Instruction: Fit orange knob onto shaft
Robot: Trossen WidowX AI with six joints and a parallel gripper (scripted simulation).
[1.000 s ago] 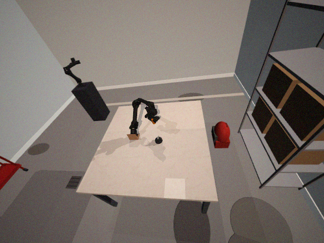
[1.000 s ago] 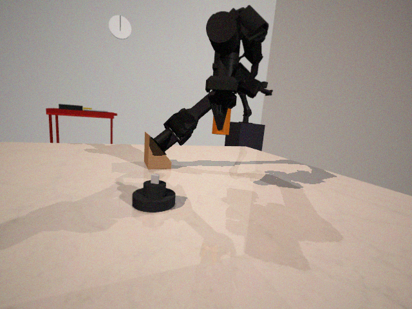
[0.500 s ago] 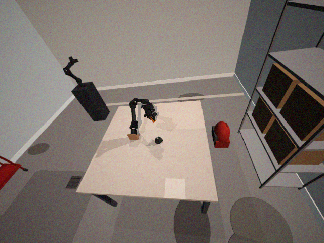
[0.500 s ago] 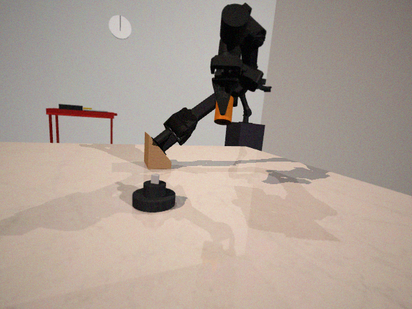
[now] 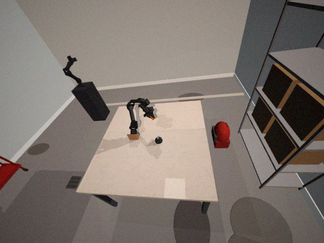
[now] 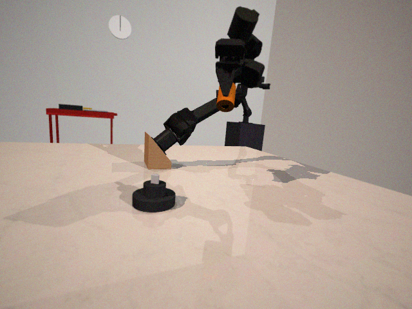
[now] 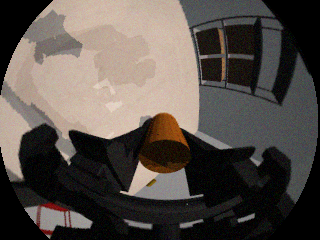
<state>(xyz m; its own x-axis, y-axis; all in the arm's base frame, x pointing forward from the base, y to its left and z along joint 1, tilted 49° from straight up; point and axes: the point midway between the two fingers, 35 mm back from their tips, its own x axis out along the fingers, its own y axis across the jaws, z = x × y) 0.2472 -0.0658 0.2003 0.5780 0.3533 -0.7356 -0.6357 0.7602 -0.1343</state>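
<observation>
My gripper (image 5: 152, 117) (image 6: 226, 93) (image 7: 163, 129) is shut on the orange knob (image 5: 153, 118) (image 6: 224, 103) (image 7: 166, 131) and holds it high above the table, tilted. In the exterior view the knob's underside faces the camera and shows a dark hole; its flat side is too small to make out. The black round pedestal (image 5: 158, 140) (image 6: 153, 201) stands on the table with the silver shaft (image 6: 154, 178) upright at its top and bare. The gripper is up and to the right of the pedestal in the exterior view.
The arm's wooden wedge base (image 5: 133, 136) (image 6: 158, 158) stands on the table (image 5: 180, 159) (image 6: 266, 266) beside the pedestal. A pale square (image 5: 174, 187) lies near the table's front edge. A shelf rack, a red object and a dark plinth with another arm stand off the table.
</observation>
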